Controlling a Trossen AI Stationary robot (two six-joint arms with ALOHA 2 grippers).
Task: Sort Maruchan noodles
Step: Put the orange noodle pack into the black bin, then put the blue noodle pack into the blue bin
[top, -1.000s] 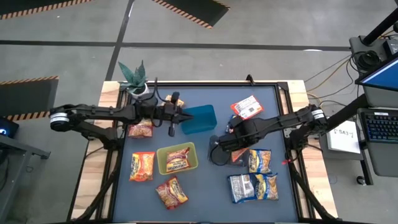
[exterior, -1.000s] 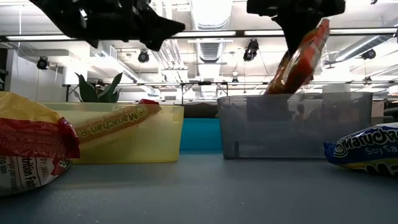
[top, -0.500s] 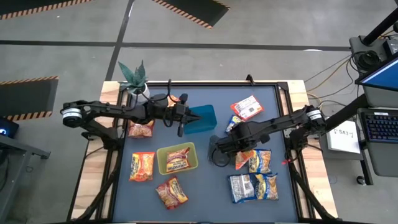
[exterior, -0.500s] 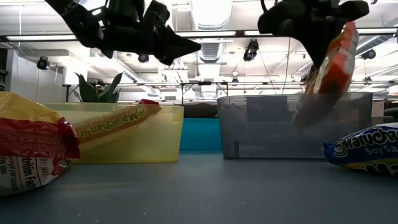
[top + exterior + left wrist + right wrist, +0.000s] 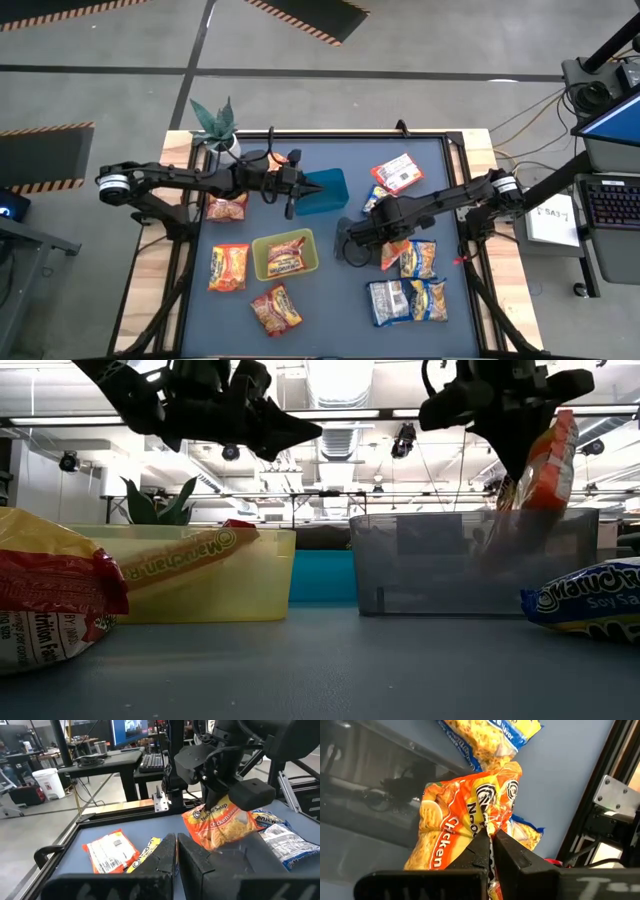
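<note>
At the far-left corner of the dark surface (image 5: 330,320), a potted plant (image 5: 215,124). Just right of it, the left gripper (image 5: 293,187), jaws closed together and empty, hovering at the left edge of the blue tray (image 5: 322,190). Under that arm, near the left edge, an orange-red noodle packet (image 5: 227,208); nearer, another orange packet (image 5: 229,267). Right of that, the yellow-green tray (image 5: 284,255) with a red packet lying inside (image 5: 287,256), and at the near side a further red packet (image 5: 276,308) flat on the surface.

Toward the middle, the dark translucent tray (image 5: 470,560), mostly hidden beneath the right arm in the high view. Above its right part, the right gripper (image 5: 491,840), jaws pinched tight on the top edge of an orange chicken-flavour packet (image 5: 465,820), hanging upright and raised, lower end below the tray's rim in the low view (image 5: 545,455).

Far right of centre, a pink-white packet (image 5: 397,172) lying alone, with a blue-and-yellow packet (image 5: 374,197) just beside it toward the near side. On the right, near the held packet, a blue-and-yellow packet (image 5: 418,258), and nearer still two more side by side (image 5: 408,300).
</note>
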